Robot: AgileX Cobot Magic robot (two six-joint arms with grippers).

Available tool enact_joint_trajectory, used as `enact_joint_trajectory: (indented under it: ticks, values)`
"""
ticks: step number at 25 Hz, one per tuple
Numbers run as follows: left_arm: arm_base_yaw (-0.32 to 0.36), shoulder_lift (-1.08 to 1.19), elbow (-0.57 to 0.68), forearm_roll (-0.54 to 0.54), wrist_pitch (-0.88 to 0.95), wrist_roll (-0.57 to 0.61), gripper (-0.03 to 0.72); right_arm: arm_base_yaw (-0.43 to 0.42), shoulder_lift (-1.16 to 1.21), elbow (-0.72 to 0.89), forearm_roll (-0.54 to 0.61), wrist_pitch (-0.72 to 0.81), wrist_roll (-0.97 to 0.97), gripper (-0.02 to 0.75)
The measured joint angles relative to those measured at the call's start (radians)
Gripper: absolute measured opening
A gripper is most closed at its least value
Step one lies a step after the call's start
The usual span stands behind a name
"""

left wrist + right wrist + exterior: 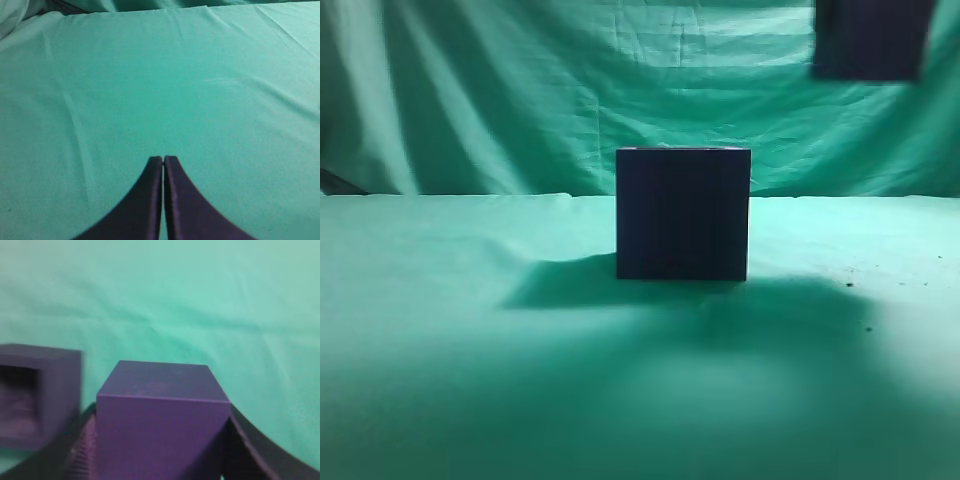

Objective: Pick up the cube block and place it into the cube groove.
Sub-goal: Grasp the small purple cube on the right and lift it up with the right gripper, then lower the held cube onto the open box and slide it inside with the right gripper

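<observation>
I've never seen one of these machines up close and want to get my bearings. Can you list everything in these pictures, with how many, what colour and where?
big hollow block: one, dark navy-purple, standing on the cloth near the middle of the table; the right wrist view shows an opening in it
small cube: one, matte purple, held up in the air between the right hand's fingers, at the upper right of the front view
cloth: green, creased, covering the table and hanging behind it as a backdrop
left hand: one, dark fingers pressed together, empty, above bare cloth
right hand: one, dark fingers closed on either side of the small cube
</observation>
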Motion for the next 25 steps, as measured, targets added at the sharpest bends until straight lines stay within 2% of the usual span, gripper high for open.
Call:
enact_joint_trajectory:
  ticks: [4,10,25]
  values:
    - [0.0,0.0,0.0,0.0,0.0,0.0,0.0,0.101,0.0,-0.14,0.0,0.015,-0.052,0.436]
    - [0.0,0.0,0.0,0.0,0.0,0.0,0.0,0.225,0.028,-0.17,0.007,0.027,-0.028,0.436]
    - [0.0,0.0,0.0,0.0,0.0,0.0,0.0,0.245,0.159,-0.186,0.104,0.023,0.031,0.436]
